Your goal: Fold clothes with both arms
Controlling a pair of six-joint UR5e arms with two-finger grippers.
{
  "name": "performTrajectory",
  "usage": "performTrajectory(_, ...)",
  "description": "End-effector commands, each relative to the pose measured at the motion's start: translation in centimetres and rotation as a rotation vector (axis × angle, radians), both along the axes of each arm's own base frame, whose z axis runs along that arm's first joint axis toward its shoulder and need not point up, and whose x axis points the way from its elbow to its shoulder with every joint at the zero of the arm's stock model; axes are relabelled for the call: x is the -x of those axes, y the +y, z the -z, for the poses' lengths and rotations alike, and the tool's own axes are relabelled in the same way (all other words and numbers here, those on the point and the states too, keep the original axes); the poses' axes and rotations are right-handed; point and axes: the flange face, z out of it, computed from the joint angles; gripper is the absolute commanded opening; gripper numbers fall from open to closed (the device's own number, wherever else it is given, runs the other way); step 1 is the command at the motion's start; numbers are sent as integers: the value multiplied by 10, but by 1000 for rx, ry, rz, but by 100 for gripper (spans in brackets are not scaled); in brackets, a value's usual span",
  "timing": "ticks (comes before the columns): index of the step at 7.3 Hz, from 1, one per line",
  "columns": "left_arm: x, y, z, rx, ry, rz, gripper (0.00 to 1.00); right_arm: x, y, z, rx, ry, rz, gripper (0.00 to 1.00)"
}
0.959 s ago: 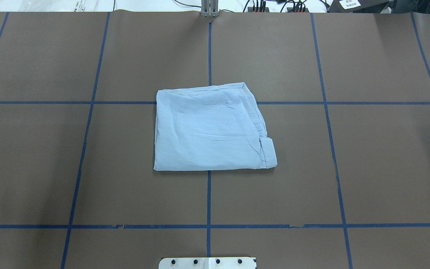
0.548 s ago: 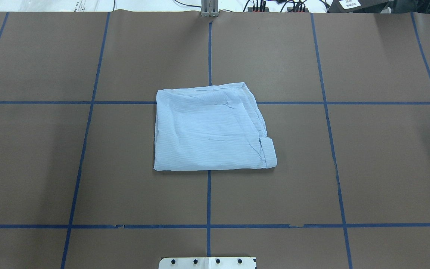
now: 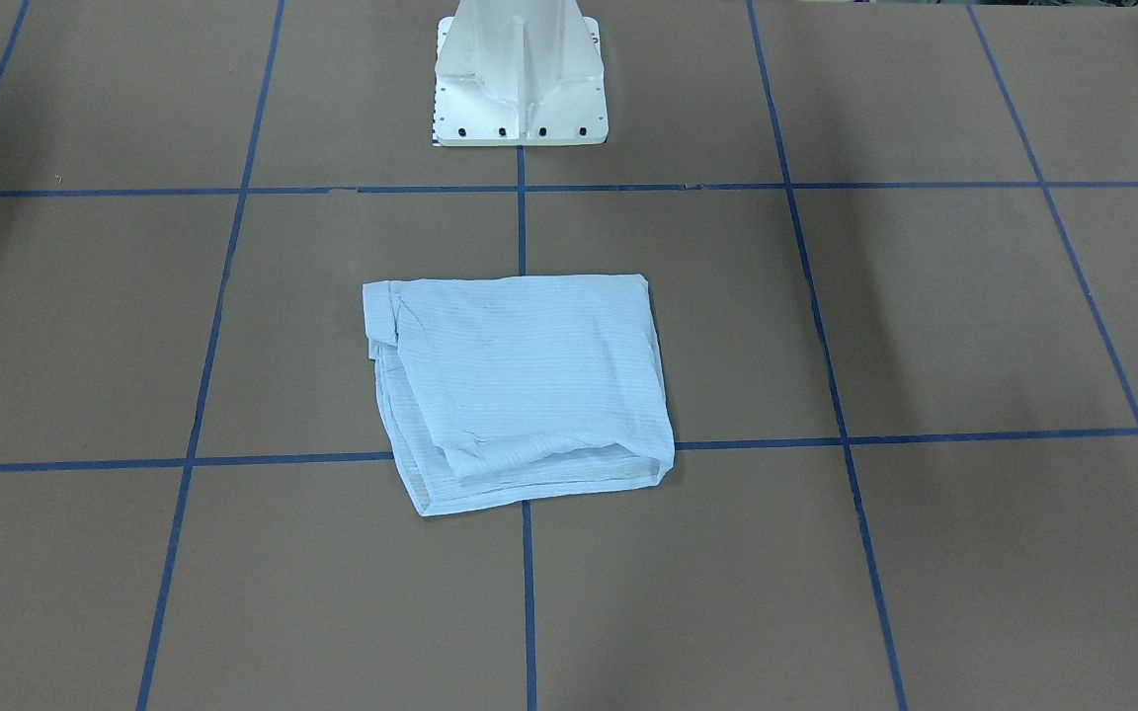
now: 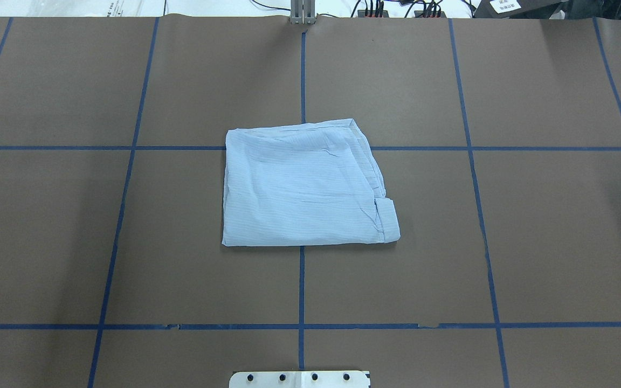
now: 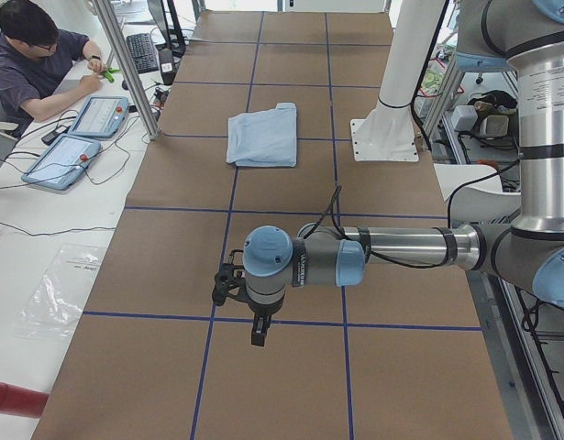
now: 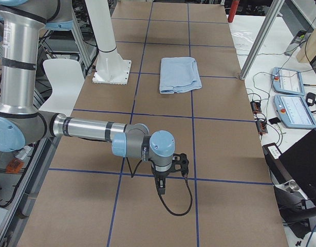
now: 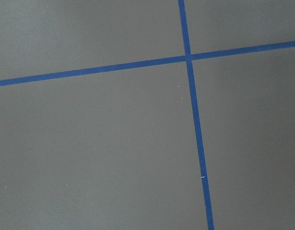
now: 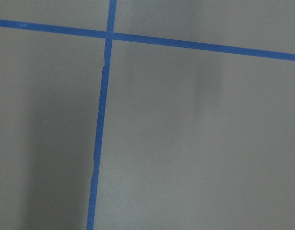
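Robotics lab — taped grid table [image 4: 181, 81], teach pendants [image 6: 294, 110]

Pale blue shirt [image 4: 305, 186] with fine stripes, on a matte brown counter [image 4: 558, 242] marked with a grid of dark blue tape lines [image 4: 301, 285]. The pedestal base [image 3: 520, 79] is white. The left arm [image 5: 401, 246] and right arm [image 6: 86, 127] are silver-grey tubes with light blue joint caps [image 5: 266, 254]. The left end effector [image 5: 258, 332] and the right end effector [image 6: 160, 186] are black. A person [image 5: 38, 60] beside the counter wears a dark top.
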Motion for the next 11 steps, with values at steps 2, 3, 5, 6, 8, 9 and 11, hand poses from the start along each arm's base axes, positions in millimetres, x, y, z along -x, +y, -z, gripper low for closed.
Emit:
performTrajectory(2,-1,0,0,-84,-4,-2,100,0,-1,1,-6,-1,0,100)
performTrajectory(3,-1,1,-1,-83,-3,-1,100,0,-1,1,-6,-1,0,100)
performTrajectory(5,1,2,-2,-79,-8,5,100,0,-1,1,-11,-1,0,100)
performTrajectory(6,1,2,-2,-79,-6,5,100,0,-1,1,-9,-1,0,100)
performTrajectory(8,0,9,-5,-70,-2,3,100,0,0,-1,-6,-2,0,100)
performTrajectory(9,0,9,-4,-72,-2,2,100,0,0,-1,-5,-1,-1,100)
performTrajectory(11,0,9,-4,-71,-2,2,100,0,-1,0,-9,-2,0,100)
